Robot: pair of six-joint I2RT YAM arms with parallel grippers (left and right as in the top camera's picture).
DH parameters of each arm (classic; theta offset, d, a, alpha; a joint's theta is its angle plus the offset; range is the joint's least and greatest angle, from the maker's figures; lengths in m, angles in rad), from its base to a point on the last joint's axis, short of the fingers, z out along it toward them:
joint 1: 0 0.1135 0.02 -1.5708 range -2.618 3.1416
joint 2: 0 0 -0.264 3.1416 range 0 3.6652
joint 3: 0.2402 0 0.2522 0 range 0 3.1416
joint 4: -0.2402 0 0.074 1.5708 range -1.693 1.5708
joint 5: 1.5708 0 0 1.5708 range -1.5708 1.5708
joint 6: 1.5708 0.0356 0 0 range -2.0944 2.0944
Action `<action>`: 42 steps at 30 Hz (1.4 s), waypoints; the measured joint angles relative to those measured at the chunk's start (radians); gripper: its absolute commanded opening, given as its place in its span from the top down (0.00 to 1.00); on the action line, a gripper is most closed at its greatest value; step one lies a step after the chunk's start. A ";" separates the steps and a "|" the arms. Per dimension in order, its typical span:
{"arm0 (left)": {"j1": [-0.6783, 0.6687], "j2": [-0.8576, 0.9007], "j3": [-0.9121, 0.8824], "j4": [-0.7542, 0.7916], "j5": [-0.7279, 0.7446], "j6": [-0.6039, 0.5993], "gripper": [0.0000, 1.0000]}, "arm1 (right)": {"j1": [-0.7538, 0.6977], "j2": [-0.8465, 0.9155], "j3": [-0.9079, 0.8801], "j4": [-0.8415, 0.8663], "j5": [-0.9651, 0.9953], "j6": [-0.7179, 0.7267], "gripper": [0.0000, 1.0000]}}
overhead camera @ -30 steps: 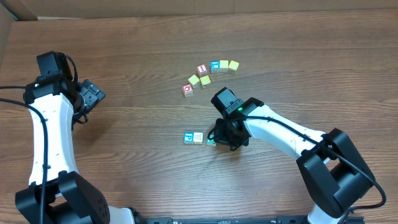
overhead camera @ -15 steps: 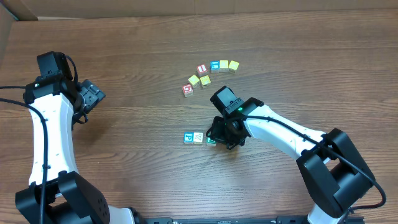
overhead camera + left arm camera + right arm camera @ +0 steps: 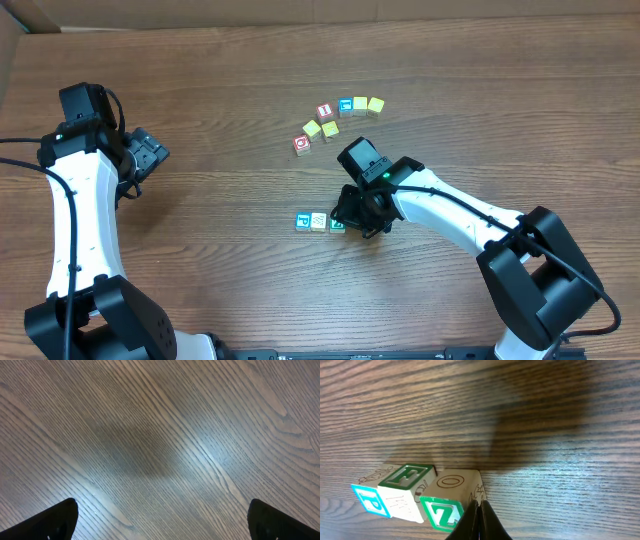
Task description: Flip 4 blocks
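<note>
On the counter, my left claw hung released over bare wood. My right claw was clenched on nothing, its tip touching the teal Z block, which stood in a row with the pale block and the blue block.

the table shows dark wood grain with a sheen (the blocks are pale wood, painted).
</note>
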 measured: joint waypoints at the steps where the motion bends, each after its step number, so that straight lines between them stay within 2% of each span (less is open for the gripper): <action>1: 0.000 0.000 0.000 0.000 0.000 0.000 0.00 | 0.000 0.000 0.000 0.002 0.000 0.001 0.96; 21: 0.000 0.000 0.000 0.000 0.000 0.000 0.00 | 0.000 0.000 0.000 0.010 -0.041 0.138 0.96; 36: 0.000 0.000 0.000 0.000 0.000 0.000 0.00 | 0.002 0.000 0.026 -0.131 -0.040 0.024 0.96; 42: 0.000 0.000 0.000 0.000 0.000 0.000 0.00 | 0.050 0.000 0.026 -0.146 -0.037 0.009 0.96</action>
